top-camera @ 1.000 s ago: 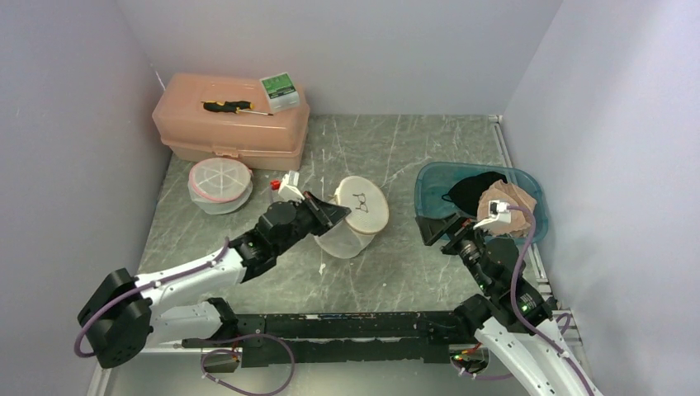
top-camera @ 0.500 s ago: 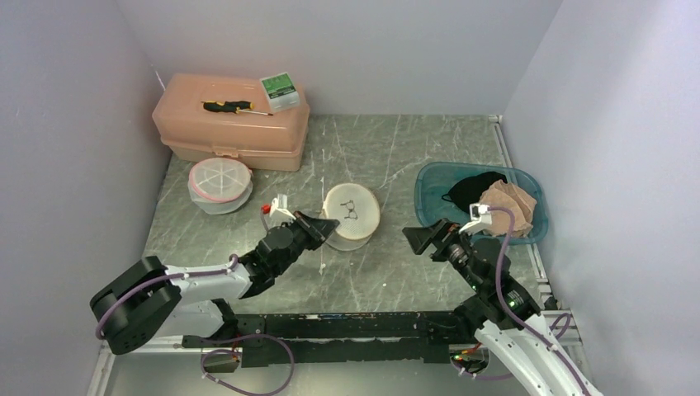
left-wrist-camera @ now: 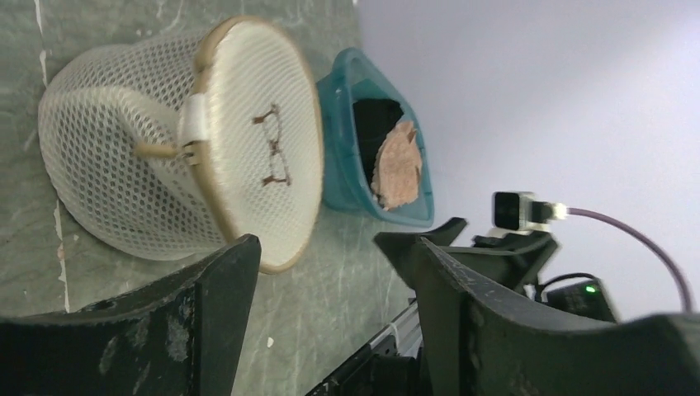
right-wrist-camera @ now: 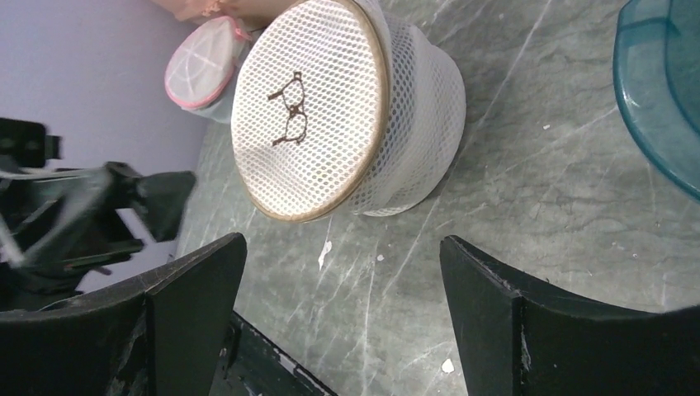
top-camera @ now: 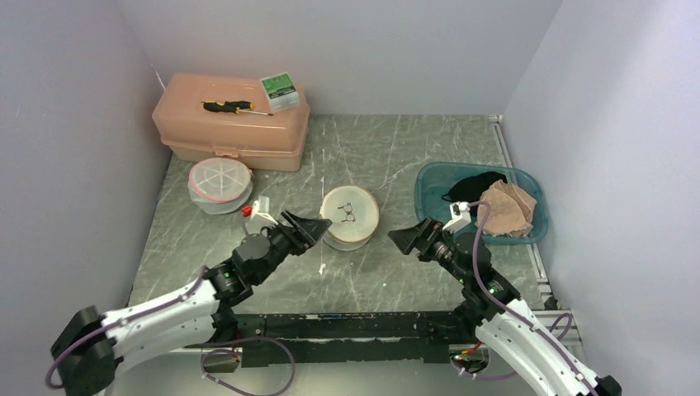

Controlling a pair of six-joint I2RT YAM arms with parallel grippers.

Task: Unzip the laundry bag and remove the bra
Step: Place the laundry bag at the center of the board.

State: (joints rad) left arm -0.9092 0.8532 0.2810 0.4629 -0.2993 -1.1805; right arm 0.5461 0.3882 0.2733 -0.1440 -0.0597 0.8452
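Flanking one laundry bag (top-camera: 350,216), two claws (top-camera: 312,227) (top-camera: 409,235) (open)

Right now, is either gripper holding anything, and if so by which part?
Nothing is held. The left gripper is open beside the laundry bag, with nothing between its jaws. The right gripper is open and empty too.

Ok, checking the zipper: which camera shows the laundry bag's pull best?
Left wrist view: the zipper pull sticks out at the rim of the laundry bag, beside a white tab, large and unblocked. Right wrist view shows only the top and mesh wall, no pull. Top external view shows the bag too small to tell.
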